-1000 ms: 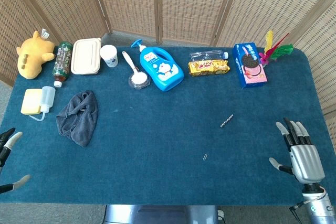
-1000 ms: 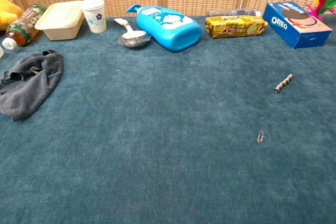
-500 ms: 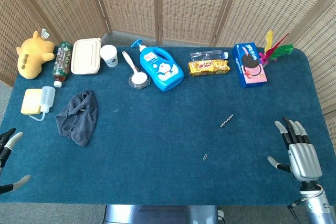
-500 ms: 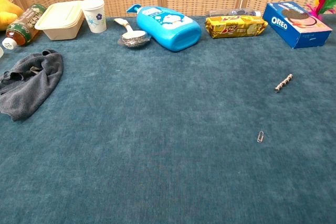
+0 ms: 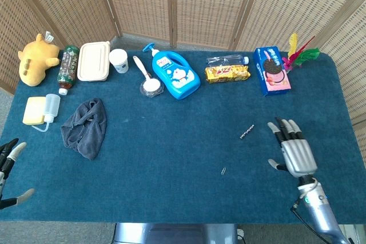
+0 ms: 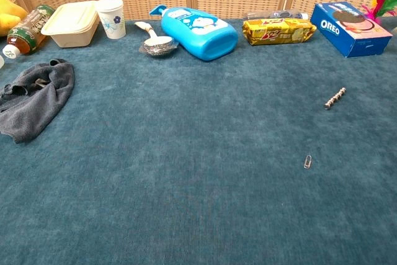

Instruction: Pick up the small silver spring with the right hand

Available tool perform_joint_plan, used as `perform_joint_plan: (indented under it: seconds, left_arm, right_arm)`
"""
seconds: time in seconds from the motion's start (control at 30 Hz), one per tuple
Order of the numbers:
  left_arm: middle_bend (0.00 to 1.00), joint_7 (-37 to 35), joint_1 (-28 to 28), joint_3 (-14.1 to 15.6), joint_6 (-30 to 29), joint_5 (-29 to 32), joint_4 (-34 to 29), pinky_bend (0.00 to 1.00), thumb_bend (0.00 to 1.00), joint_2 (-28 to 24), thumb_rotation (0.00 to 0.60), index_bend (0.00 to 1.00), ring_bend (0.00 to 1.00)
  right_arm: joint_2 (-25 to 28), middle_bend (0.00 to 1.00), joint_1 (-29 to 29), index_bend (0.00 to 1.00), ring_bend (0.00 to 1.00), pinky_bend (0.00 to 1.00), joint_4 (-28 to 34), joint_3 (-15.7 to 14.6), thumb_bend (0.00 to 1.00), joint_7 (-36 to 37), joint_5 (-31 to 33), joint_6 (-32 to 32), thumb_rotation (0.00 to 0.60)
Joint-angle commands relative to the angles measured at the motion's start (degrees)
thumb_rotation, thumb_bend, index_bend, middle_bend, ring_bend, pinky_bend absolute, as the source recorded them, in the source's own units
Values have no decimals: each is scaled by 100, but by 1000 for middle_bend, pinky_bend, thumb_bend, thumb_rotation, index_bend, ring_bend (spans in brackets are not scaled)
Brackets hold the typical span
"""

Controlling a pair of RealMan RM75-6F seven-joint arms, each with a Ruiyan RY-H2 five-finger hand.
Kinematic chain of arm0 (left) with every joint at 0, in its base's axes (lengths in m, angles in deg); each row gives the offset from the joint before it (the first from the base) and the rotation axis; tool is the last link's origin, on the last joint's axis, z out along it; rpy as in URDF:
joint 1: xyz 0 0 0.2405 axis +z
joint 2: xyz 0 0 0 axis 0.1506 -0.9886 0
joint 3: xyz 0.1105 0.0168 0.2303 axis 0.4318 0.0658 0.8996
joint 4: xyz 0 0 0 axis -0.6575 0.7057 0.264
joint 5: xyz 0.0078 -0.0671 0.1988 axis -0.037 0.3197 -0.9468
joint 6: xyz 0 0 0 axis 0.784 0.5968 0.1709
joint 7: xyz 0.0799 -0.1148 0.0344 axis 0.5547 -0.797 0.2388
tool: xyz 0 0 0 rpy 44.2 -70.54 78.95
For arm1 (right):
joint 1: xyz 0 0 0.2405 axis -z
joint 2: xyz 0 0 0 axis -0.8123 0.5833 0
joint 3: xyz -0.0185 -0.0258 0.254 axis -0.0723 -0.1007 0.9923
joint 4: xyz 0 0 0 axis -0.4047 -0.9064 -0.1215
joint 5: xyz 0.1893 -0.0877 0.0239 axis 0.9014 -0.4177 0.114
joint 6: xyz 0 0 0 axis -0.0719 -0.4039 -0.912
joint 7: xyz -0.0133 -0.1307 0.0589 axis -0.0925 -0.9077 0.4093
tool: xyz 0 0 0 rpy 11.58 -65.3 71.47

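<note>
Your right hand (image 5: 296, 154) hangs released, fingers straight and apart, grasping nothing, over the blue table (image 5: 171, 187) near its right edge and toward the front. The small silver spring (image 5: 246, 131) lies flat on the cloth just left of those fingertips, not touching them, angled toward the back right corner. A paper clip (image 5: 223, 171) sits nearer the front edge, left of your hand and apart from the spring. You have bare cloth all round the spring; the Oreo box (image 5: 271, 70) and yellow snack pack (image 5: 227, 73) sit well back along the far edge. Your left hand (image 5: 10, 170) shows only at the front left corner, fingers spread, grasping nothing
</note>
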Motion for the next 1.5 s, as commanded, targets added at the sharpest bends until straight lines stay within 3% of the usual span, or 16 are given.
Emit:
perform_joint_plan:
  seconds: [0.03, 0.37, 0.63, 1.5]
  left_arm:
    - [0, -9, -11, -7, 17, 16, -1, 0, 206, -3, 600, 0, 0]
    - [0, -22, -69, -30, 127, 109, 5, 0, 206, -3, 600, 0, 0]
    - [0, -38, -88, -37, 177, 176, 1, 0, 206, -3, 600, 0, 0]
    - [0, -12, -146, -77, 287, 337, -11, 0, 206, 13, 600, 0, 0]
  right_arm:
    - [-130, 0, -355, 122, 0, 0, -16, 134, 28, -226, 340, 520, 600]
    - [-1022, 0, -920, 110, 0, 0, -93, 650, 28, -1646, 1530, 600, 600]
    - [-1535, 0, -1407, 103, 0, 0, -480, 846, 28, -2335, 2333, 827, 600]
    - [-2172, 0, -2090, 106, 0, 0, -1425, 949, 28, -2435, 3011, 987, 600]
